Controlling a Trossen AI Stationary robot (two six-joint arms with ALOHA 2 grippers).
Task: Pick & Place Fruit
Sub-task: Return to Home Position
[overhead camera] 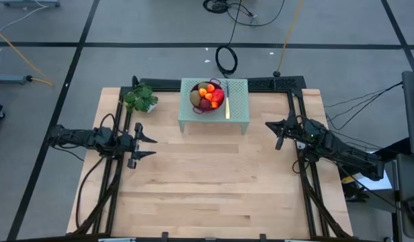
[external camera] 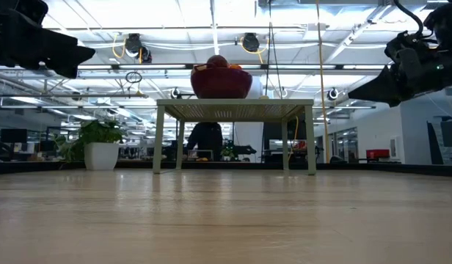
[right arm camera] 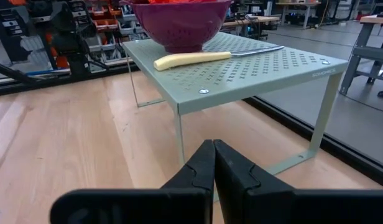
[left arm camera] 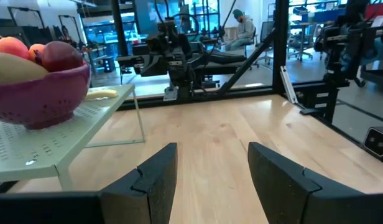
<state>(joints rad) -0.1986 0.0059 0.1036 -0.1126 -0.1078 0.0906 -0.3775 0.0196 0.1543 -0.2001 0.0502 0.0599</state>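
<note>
The fruit (overhead camera: 208, 96) lies heaped in a dark red colander bowl (external camera: 221, 82) that stands on a pale green perforated shelf (overhead camera: 238, 107) at the table's far middle; in the left wrist view I see a red ball (left arm camera: 61, 55), an orange piece and a brown-green oval in it. My left gripper (overhead camera: 152, 146) hovers open near the table's left edge, pointing right, apart from the shelf. My right gripper (overhead camera: 279, 132) hovers shut near the right edge, just right of the shelf.
A yellow-handled knife (right arm camera: 191, 59) lies on the shelf beside the bowl. A green leafy plant in a white pot (overhead camera: 140, 99) stands at the far left corner. Bare wooden tabletop (overhead camera: 214, 181) spreads between the arms and toward the near edge.
</note>
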